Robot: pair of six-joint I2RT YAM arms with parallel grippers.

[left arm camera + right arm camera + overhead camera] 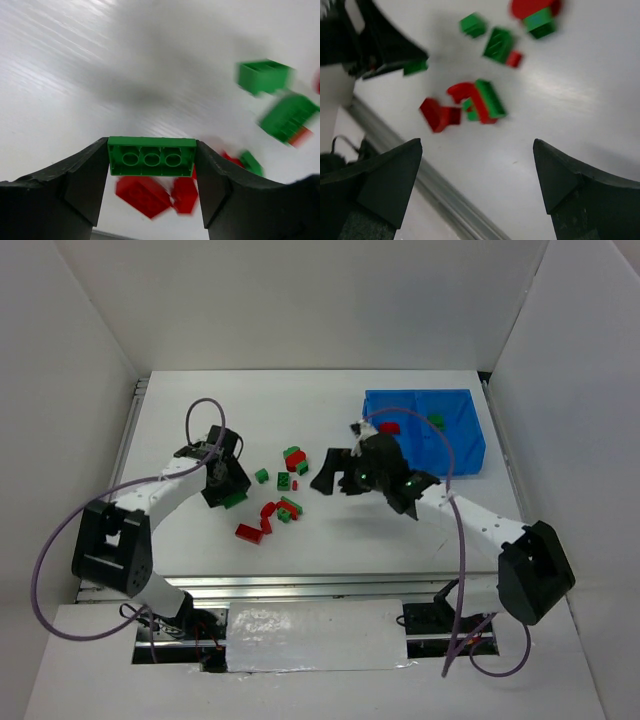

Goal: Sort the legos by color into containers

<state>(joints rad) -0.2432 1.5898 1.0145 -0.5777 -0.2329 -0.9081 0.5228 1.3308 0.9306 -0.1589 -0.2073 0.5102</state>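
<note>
While the top view lays out the scene, it cannot show the grips. The left gripper (228, 488) sits low beside the loose legos (285, 495) in the middle of the table (400, 535). The right gripper (335, 475) hangs between that scatter and the blue bin (466, 458) at the far right. Inside the bin a red piece (390, 426) and a green piece (437, 421) lie apart.

From the left wrist comes what is missing: its fingers (80, 175) clamp the short ends of a green brick (151, 156), hollow underside toward the camera, with red bricks (150, 194) blurred below.

Seen from the right wrist, that gripper's jaws stand wide with nothing between them, above bare table near the scatter. This view shows the held brick from the side.

The end-on hold looks thin, so the brick could pivot or drop on the way. The right arm also lies across the route to the bin, which risks a collision.
</note>
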